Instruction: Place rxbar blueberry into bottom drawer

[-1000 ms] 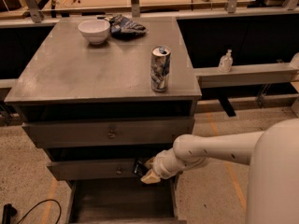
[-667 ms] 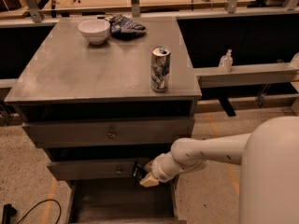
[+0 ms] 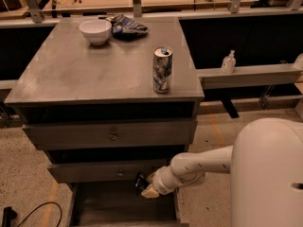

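- The gripper (image 3: 146, 188) was low at the cabinet front, just under the face of the middle drawer (image 3: 94, 171). It was over the far right part of the open bottom drawer (image 3: 113, 208).
- The rxbar blueberry (image 3: 140, 181) showed as a small dark piece between the jaws, poking up and left from the fingertips. The jaws were closed narrowly on it.
- The bar was held above the tray. Whether it touched the floor could not be told.
- The bottom drawer was pulled out toward the near side. Its interior was dark, so its contents could not be told.
- The top drawer (image 3: 71, 136) and the middle drawer each had a round knob at the centre of the face.
- On the cabinet top (image 3: 71, 74), a white bowl (image 3: 95, 30) sat at the far side with a patterned bag (image 3: 127, 25) just beside it on the right.
- A tall can (image 3: 162, 70) stood upright near the right edge, well apart from both.
- The arm (image 3: 203, 162) reached in from the right, crossing the drawer's right side. Open tray lay to the left of the gripper.
- A small bottle (image 3: 228, 62) stood on the ledge to the right.
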You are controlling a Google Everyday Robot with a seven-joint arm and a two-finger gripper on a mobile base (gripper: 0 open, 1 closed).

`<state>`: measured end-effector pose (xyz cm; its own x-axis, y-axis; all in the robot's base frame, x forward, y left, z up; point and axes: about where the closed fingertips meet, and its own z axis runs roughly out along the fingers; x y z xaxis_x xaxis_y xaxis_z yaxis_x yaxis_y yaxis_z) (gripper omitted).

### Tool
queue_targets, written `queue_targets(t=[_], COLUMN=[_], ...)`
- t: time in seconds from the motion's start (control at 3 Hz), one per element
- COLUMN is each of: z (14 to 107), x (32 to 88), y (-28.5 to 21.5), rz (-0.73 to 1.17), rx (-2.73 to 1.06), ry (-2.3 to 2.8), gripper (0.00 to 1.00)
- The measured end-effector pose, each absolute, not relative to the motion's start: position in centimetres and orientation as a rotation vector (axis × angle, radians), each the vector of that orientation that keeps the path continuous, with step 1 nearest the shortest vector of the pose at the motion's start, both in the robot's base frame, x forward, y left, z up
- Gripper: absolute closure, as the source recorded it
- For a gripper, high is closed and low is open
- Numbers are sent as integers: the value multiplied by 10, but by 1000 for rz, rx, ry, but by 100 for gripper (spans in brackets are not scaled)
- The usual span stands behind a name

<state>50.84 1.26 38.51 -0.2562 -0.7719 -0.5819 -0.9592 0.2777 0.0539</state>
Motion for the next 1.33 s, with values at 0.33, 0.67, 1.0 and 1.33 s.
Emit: queue_targets(t=[0.33,0.67,1.0,1.33], z=[354,322,291,277], x=[512,511,518,527], y=[12,11,10,9], rz=[535,545,540,534], rx=[-1587,-1627,-1664,-1656], ry=[2117,2133,2142,2145], gripper=[100,86,62,39])
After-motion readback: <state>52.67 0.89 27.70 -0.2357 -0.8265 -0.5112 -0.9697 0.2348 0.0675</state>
